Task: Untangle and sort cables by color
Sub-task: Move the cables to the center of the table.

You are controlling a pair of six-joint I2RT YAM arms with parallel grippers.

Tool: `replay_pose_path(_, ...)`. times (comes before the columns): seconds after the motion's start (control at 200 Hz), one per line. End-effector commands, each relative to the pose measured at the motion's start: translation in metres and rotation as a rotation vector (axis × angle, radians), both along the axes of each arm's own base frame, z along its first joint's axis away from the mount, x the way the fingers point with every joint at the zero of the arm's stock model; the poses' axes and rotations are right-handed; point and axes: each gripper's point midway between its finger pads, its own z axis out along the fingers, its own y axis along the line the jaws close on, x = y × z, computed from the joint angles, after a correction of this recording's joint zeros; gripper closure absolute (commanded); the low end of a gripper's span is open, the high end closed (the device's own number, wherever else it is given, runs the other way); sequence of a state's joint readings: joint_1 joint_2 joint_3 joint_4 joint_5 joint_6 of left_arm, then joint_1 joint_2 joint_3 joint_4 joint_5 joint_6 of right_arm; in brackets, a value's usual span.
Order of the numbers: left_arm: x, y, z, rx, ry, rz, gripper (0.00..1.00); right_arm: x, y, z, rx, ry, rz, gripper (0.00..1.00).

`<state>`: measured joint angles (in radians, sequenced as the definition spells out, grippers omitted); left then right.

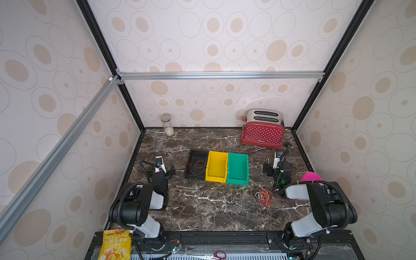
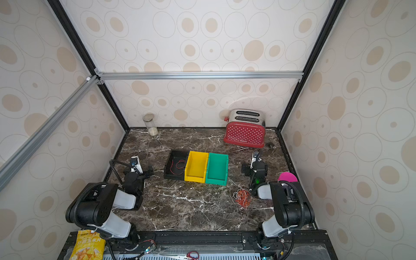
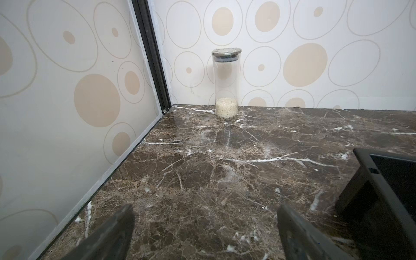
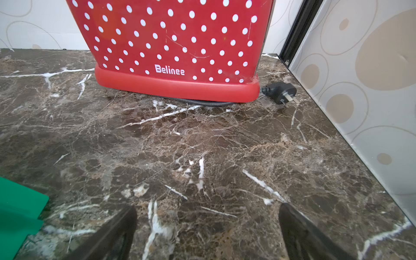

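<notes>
Along the near edge, off the marble table [image 1: 202, 209], a yellow snack bag [image 1: 116, 244] lies at the left and red-handled scissors [image 1: 219, 255] near the middle.

Further in, on the right half of the table, a tangle of orange and white cables [image 1: 264, 197] lies bunched on the marble, just left of the right arm's lower link. A few pale strands trail from it toward the bins. A pink object [image 1: 311, 176] shows behind that arm, by the right wall; what it is cannot be told.

At mid-depth both arms rest low, one on each side. The left gripper [image 3: 206, 209] has its jaws spread wide with only bare marble between them, holding nothing. It sits just left of the black bin [image 1: 194, 176]. The right gripper [image 4: 208, 208] is likewise wide apart and empty, with a corner of the green bin [image 1: 237, 181] off to its left.

Between the two grippers three bins stand side by side, touching: black on the left, the yellow bin [image 1: 216, 177] in the middle, green on the right. A thin red cable [image 1: 198, 165] lies looped on the floor of the black bin. No cable shows in the yellow or green one.

Against the far wall, a clear lidded jar [image 1: 167, 125] with a little pale grain in its base stands upright at the left. A red polka-dot toaster [image 1: 262, 132] sits at the right, its black plug [image 4: 280, 92] lying loose on the marble beside its right corner.
</notes>
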<state>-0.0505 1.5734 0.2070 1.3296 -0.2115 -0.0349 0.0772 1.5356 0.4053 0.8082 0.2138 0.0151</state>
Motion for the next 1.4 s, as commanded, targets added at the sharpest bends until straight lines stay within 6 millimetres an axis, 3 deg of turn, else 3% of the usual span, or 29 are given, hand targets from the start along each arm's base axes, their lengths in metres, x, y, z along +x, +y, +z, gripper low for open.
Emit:
replay_pose_path(0.0,0.004,0.001,0.011,0.002,-0.045,0.000,0.01,0.003,-0.001,0.003,-0.007,-0.013,-0.003,0.00)
replay_pose_path(0.76,0.004,-0.001,0.013,-0.001,-0.049,-0.010,0.01,0.003,-0.002,0.005,-0.004,-0.019,-0.007,0.00)
replay_pose_path(0.93,0.019,-0.002,0.024,0.005,0.019,-0.020,0.01,0.006,-0.013,0.029,0.014,0.036,-0.057,0.01)
replay_pose_path(1.08,0.029,0.000,0.053,-0.032,0.031,0.004,0.01,0.003,-0.007,0.055,0.051,0.054,-0.041,0.03)
replay_pose_path(1.241,0.047,-0.017,0.083,-0.164,0.070,-0.067,0.01,-0.009,0.011,0.069,0.215,0.169,-0.018,0.06)
replay_pose_path(1.396,0.049,-0.054,0.087,-0.349,0.108,-0.205,0.02,-0.039,0.030,0.055,0.439,0.360,-0.065,0.08)
